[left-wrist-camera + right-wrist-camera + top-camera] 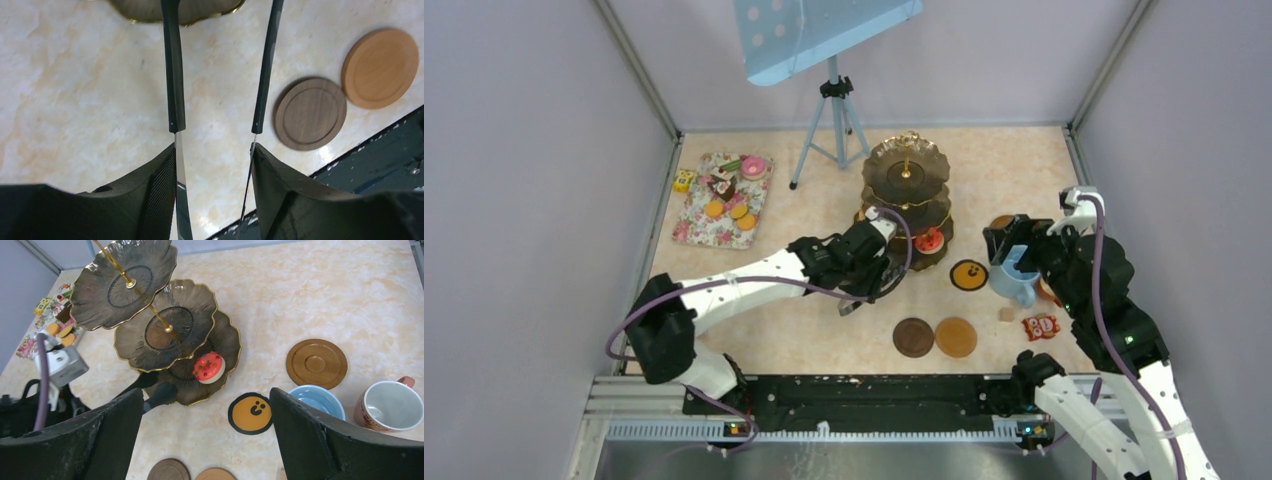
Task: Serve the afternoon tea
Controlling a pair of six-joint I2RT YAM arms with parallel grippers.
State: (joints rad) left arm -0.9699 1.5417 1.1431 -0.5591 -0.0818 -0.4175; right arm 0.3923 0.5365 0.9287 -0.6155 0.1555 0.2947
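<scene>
- Nearest me, two round coasters (pixel 913 337), one dark and one light, lie on the worktop (pixel 824 340) with no mug on either.
- My left jaws are clamped on the black tongs (pixel 172 75), tips at the bottom rim of the three-tier stand (pixel 190 310).
- My right jaws gape, holding nothing, near the light blue mug (pixel 316 400).
- The stand carries one red cake (pixel 208 367); its upper tiers are bare.
- Far left, tarts and cakes (pixel 729 210) wait on the floral mat (pixel 686 232). Serving looks barely begun.
</scene>
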